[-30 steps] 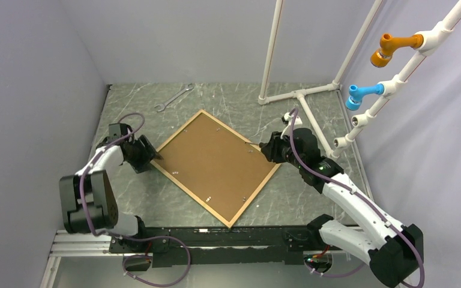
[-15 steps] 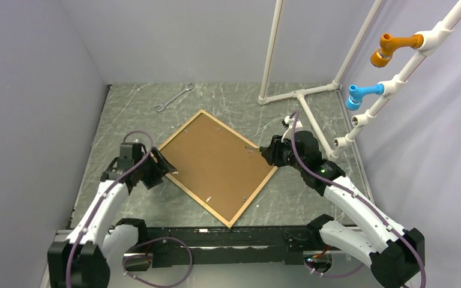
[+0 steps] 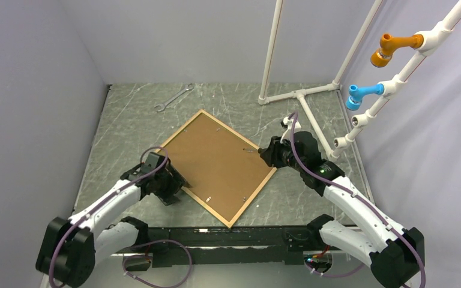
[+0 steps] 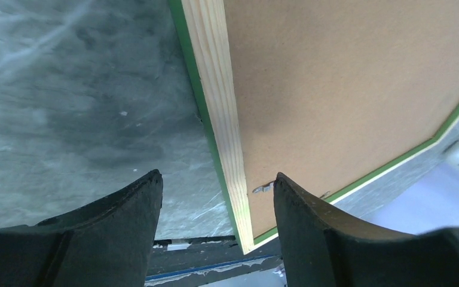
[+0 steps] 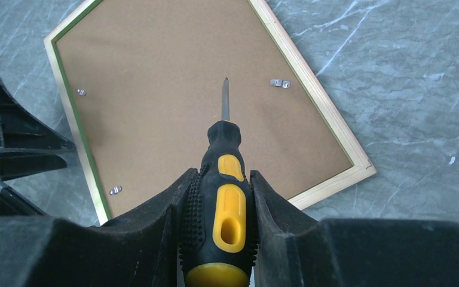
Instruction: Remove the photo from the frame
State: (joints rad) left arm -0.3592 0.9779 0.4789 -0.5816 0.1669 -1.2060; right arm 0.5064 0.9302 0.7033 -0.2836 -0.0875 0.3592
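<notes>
Frame (image 4: 221,89) face down on surface (image 4: 66,89), pale wood back up, thin green edge showing along the rail. Left gripper (image 4: 215,180) spread wide over one long rail, rail lined up with the gap between the fingers; contact impossible to tell. Probably placed there to pin or steady the frame during the other arm's work. Small metal clip (image 4: 263,189) just beside one finger, lapping onto board (image 4: 346,89). Photo not visible: presumably sandwiched under the board, picture side down, so below both grippers.

Right gripper (image 5: 221,185) pressed together on screwdriver (image 5: 227,155), handle clamped between the fingers, blade straight ahead, tip over the board and just left of the nearest clip. Touching the board or not: unclear. Likely held so for prying or turning the clips locking the board in.

Long axis of the frame lined up with the left gripper's gap and running ahead of the right gripper at a slant, with corners rather than sides facing the arms.
</notes>
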